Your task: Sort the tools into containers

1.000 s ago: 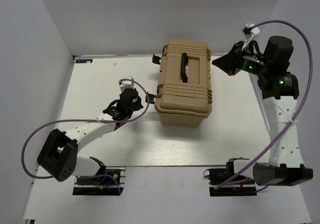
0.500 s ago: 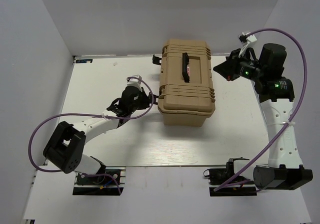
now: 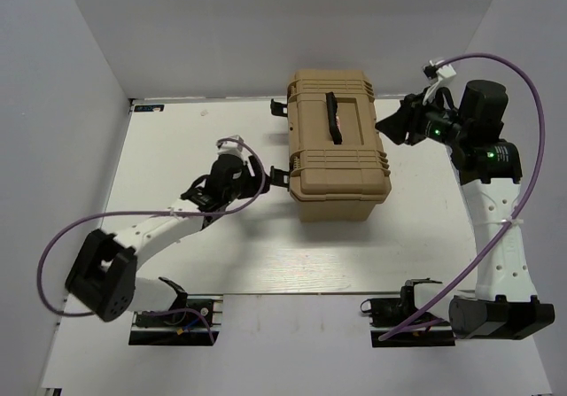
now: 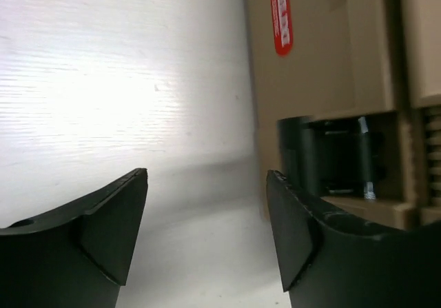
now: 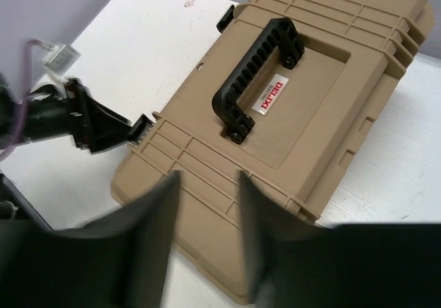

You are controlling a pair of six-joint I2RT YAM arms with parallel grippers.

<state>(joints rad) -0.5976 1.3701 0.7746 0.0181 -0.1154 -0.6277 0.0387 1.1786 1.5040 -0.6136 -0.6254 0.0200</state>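
Observation:
The tan ribbed toolbox (image 3: 341,157) stands shut mid-table, its black handle (image 3: 333,117) on top. In the left wrist view its side wall (image 4: 317,53) and a black side latch (image 4: 331,158) fill the right. My left gripper (image 3: 263,180) hovers above the table just left of that latch, open (image 4: 207,187), with only bare table between its fingers. My right gripper (image 3: 387,127) hovers above the box's right back corner. It looks down on the lid (image 5: 310,115) and handle (image 5: 258,74), jaws apart (image 5: 209,180) and empty. No tools are in view.
A second black latch (image 3: 279,106) sticks out at the box's back left corner. White walls enclose the white table (image 3: 177,139) on three sides. Purple cables loop from both arms. The left arm's fingers (image 5: 103,125) show in the right wrist view.
The toolbox has shifted to the right and turned slightly. My left gripper closed by the side latch, then opened. My right gripper went from shut to jaws apart.

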